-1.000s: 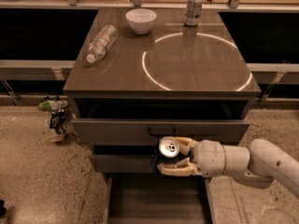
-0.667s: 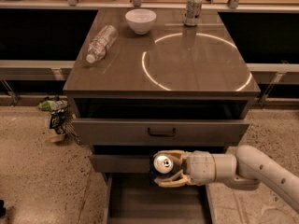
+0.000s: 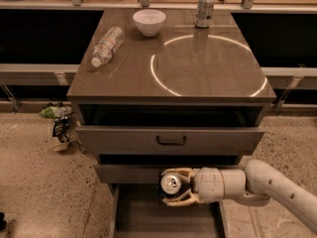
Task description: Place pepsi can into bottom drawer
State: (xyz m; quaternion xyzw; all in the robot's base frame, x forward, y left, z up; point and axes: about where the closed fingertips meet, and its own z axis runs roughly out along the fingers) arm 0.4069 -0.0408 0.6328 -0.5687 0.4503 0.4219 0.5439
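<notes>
My gripper (image 3: 174,187) reaches in from the lower right and is shut on the pepsi can (image 3: 170,184). The can is on its side, its silver top facing the camera and its dark blue side showing below the fingers (image 3: 181,173). It hangs above the open bottom drawer (image 3: 143,217), near the drawer's back end, just in front of the cabinet. The drawer's flat grey floor shows below and is bare where I can see it.
The middle drawer (image 3: 171,140) with a dark handle is pulled out a little above the can. On the cabinet top (image 3: 173,73) lie a clear plastic bottle (image 3: 106,45), a white bowl (image 3: 149,22) and a silver-grey can (image 3: 203,9). Speckled floor lies on both sides.
The gripper with the can has moved down and a little to the left, from in front of the middle drawer's lower edge to above the bottom drawer.
</notes>
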